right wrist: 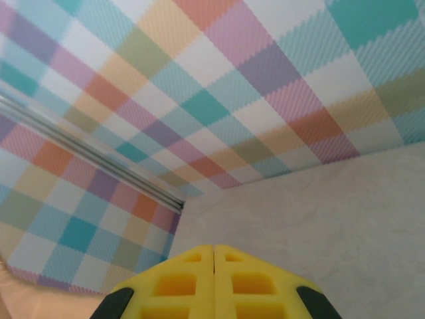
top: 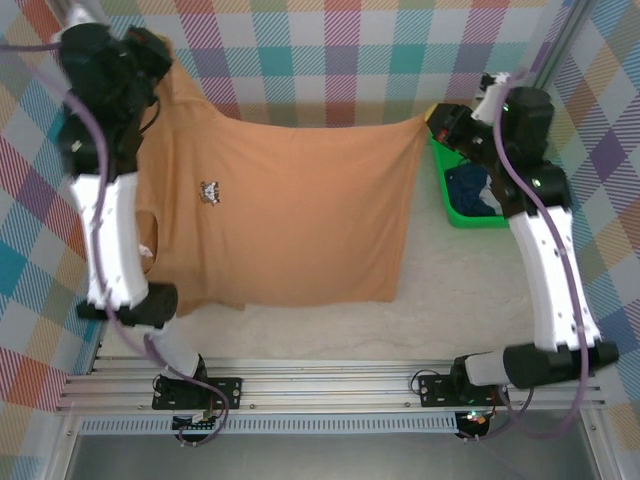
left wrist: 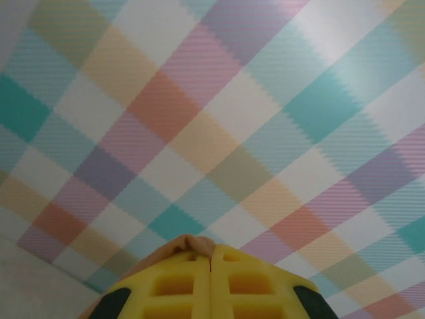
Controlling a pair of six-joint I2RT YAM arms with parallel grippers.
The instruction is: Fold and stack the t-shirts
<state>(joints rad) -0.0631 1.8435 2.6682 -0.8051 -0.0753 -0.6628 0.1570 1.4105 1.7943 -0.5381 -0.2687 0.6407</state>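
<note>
Holds tan t-shirt stretched wide over worktop, small print facing up. Grips its top-left edge w/ L pincer, clamped shut, bit of tan cloth at the tips. Pinches top-right corner w/ R pincer, also closed tight. Leaves navy t-shirt bunched in green basket, far right.

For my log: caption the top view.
Left tool and right tool hold tan shirt spread over table; green basket beside.
</note>
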